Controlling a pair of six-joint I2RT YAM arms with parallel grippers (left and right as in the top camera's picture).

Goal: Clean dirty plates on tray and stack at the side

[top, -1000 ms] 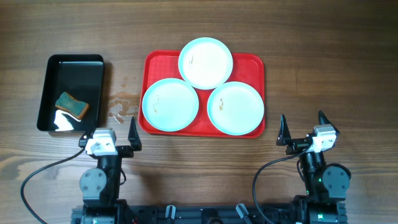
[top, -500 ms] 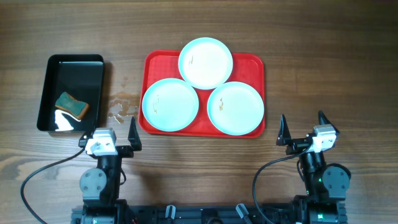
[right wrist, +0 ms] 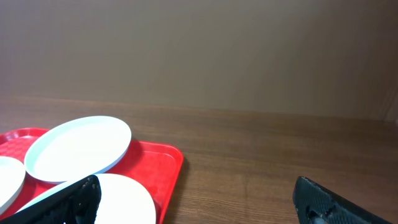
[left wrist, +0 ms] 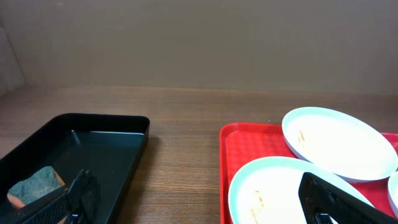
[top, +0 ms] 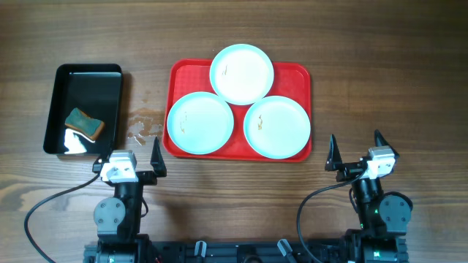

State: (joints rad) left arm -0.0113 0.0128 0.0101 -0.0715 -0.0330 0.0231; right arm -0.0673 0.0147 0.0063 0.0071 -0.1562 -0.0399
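Status: task not started, as far as I can tell.

- All three plates sit on the red tray (top: 181, 73) in a triangle: far plate (top: 242, 74), left plate (top: 200, 123), right plate (top: 276, 127). They lie flat, edges close or touching, and the far one seems to overlap the front pair a little.
- Small brown smudges show on each plate, so none looks cleaned. No stack beside the tray yet.
- Sponge (top: 84, 123) lies in the black tray (top: 91, 69), off to the left of the red tray. Nothing is touching it.
- A few wet marks on the tabletop (top: 380, 73) between the two trays.
- Left claw (top: 131, 157) is spread fully apart and empty, parked at the near edge, close to the black tray's near corner.
- Right claw (top: 355, 146) is also wide apart, holding nothing, just off the red tray's near right corner.

Left to do: fetch the sponge, wipe three plates, stack them at the side. I'd guess the left arm goes for the sponge first, since it's the closer one.
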